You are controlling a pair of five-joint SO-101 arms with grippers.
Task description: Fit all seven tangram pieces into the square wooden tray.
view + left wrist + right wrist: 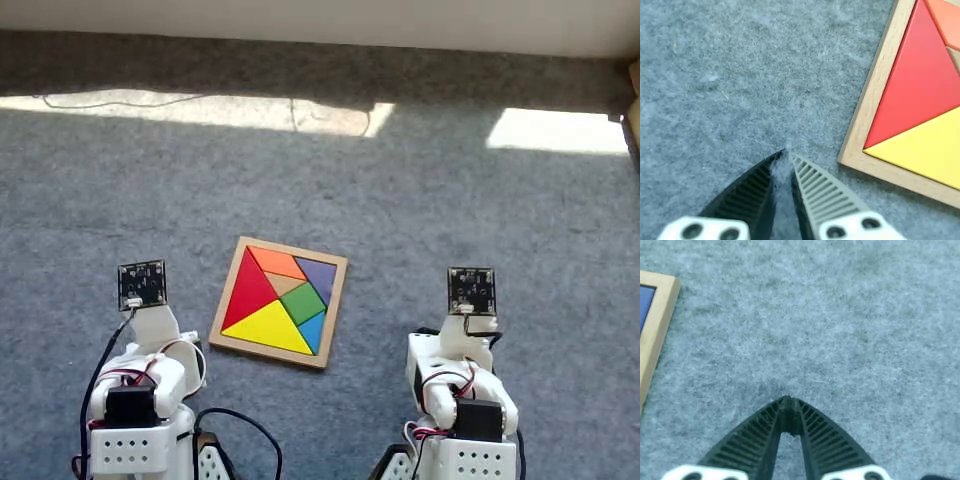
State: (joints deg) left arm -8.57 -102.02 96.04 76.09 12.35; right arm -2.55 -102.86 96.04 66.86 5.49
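Square wooden tray (268, 351) holds seven colourful pieces (247, 296) flush, tilted on grey carpet (450, 180); both arms' jaws closed, empty

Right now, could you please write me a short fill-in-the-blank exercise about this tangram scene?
The square wooden tray holds ___ tangram pieces.
The large triangle beside the yellow triangle is ___.
The green piece is a ___.
Missing words: seven; red; square.
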